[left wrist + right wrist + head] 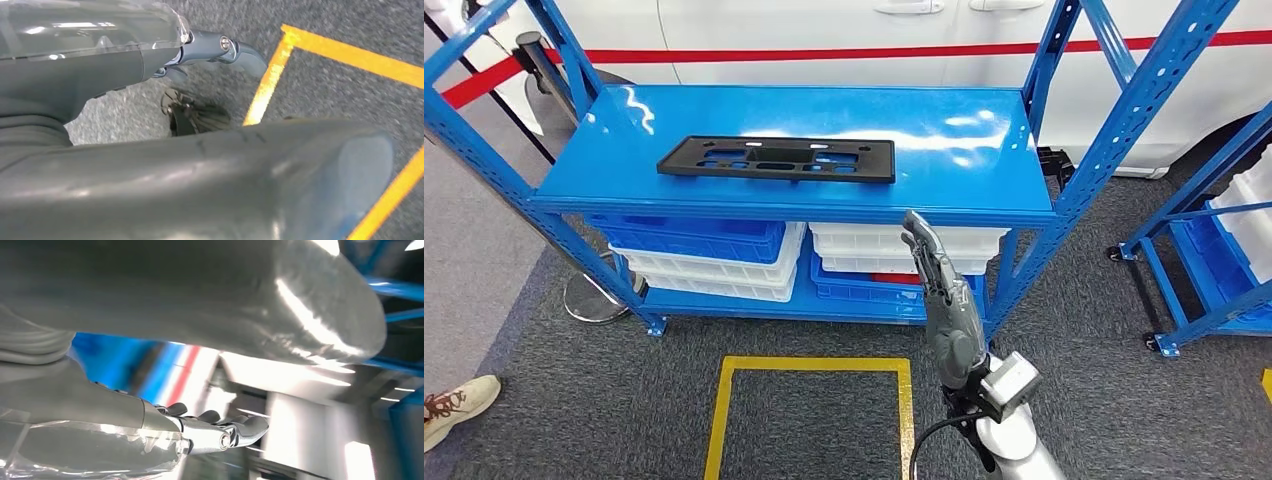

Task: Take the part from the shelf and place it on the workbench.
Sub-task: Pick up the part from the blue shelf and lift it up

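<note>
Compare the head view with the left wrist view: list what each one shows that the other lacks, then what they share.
Head view alone: the black part lying flat on the blue shelf, blue and white bins stacked beneath, a white vehicle behind, and the right hand raised with fingers straight, holding nothing. Left wrist view alone: the left hand close up, hanging over the floor, holding nothing. Both share the grey carpet and the yellow floor marking.

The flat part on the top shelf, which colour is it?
Black part, seen best in the head view.
</note>
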Robot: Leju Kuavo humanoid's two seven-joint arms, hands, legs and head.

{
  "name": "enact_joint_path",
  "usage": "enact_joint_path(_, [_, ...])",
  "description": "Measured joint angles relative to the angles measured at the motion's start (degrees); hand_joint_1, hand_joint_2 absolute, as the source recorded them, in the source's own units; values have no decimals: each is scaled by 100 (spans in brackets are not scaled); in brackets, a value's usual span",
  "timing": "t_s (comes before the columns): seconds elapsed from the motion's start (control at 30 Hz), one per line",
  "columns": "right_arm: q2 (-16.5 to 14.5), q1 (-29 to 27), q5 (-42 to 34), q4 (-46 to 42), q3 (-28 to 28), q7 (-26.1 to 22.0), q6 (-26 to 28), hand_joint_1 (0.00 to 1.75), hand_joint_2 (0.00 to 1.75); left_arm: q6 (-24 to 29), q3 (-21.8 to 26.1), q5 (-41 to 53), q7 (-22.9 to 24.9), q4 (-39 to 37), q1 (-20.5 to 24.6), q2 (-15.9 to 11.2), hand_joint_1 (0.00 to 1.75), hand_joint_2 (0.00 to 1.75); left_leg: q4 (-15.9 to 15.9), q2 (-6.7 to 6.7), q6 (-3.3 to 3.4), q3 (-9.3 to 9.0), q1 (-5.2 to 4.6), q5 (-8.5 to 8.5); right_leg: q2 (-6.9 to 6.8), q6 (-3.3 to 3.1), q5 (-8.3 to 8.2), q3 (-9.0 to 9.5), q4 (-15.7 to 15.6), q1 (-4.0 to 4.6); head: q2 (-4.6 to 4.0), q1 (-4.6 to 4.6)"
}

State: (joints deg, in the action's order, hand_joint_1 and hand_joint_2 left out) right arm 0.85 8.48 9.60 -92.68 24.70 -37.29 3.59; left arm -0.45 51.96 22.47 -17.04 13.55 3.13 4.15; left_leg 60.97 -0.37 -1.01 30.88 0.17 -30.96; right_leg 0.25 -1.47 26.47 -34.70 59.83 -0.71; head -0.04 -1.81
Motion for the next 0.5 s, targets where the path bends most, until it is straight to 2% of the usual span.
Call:
enact_joint_path(0.03, [23, 15, 20, -175, 89, -48, 61, 0, 0, -7, 32, 1, -2, -1, 4, 7, 0, 0, 337, 4, -22, 169, 8, -146, -7, -24, 24, 35, -8, 0, 0, -2])
enact_joint_path(0.1, [74, 33, 61, -479, 258, -140, 170, 0, 0, -21, 99, 3, -8, -3, 5, 17, 0, 0, 1140, 4, -48, 640, 16, -414, -19, -52, 83, 94, -8, 12, 0, -3])
enact_joint_path(0.13, [99, 34, 83, -601, 335, -183, 214, 0, 0, -30, 127, 4, -13, -6, 2, 22, 0, 0, 1376, 4, -49, 816, 18, -420, -18, -54, 116, 130, -8, 17, 0, -3])
enact_joint_path(0.17, [119, 35, 101, -703, 397, -213, 244, 0, 0, -38, 152, 7, -20, -9, -1, 28, 0, 0, 1392, 4, -40, 889, 18, -306, -15, -53, 152, 176, -8, 22, 0, -3])
enact_joint_path(0.2, [136, 36, 115, -789, 448, -235, 264, 0, 0, -46, 173, 10, -29, -12, -1, 34, 0, 0, 1185, 4, -19, 854, 18, -83, -12, -49, 192, 235, -9, 27, 0, -3])
enact_joint_path(0.23, [150, 38, 125, -869, 490, -249, 276, 0, 0, -55, 191, 13, -38, -14, -1, 38, 0, 0, 817, 5, 15, 740, 13, 200, -9, -42, 237, 299, -11, 33, 0, -3])
enact_joint_path(0.27, [161, 41, 128, -928, 518, -251, 278, 0, 0, -61, 206, 17, -45, -15, 0, 40, 0, 0, 458, 5, 55, 602, 3, 412, -9, -30, 277, 351, -18, 35, 0, 1])
enact_joint_path(0.3, [172, 47, 131, -974, 541, -252, 278, 0, 0, -67, 217, 22, -52, -15, 3, 44, 0, 0, 141, 7, 98, 478, -19, 549, -7, -8, 314, 383, -20, 43, 0, 5])
enact_joint_path(0.33, [183, 50, 131, -1014, 561, -254, 271, 0, 0, -71, 225, 28, -56, -15, 6, 48, 0, 0, -51, 8, 135, 403, -47, 586, -7, 21, 335, 392, -28, 35, 0, 2])
enact_joint_path(0.4, [208, 56, 131, -1077, 597, -258, 248, 0, 0, -75, 232, 37, -63, -17, 11, 61, 0, 0, -210, 6, 199, 343, -89, 523, -9, 95, 328, 401, -12, 25, 0, -4])
enact_joint_path(0.47, [228, 58, 132, -1126, 617, -269, 227, 0, 0, -72, 233, 43, -67, -20, 6, 75, 0, 0, -315, -1, 256, 222, -73, 497, -18, 160, 354, 410, 98, 6, 0, -4])
enact_joint_path(0.5, [236, 62, 133, -1139, 620, -277, 222, 0, 0, -71, 235, 47, -69, -21, 6, 81, 0, 0, -354, -5, 282, 140, -58, 489, -21, 187, 425, 352, 250, 1, 0, 0])
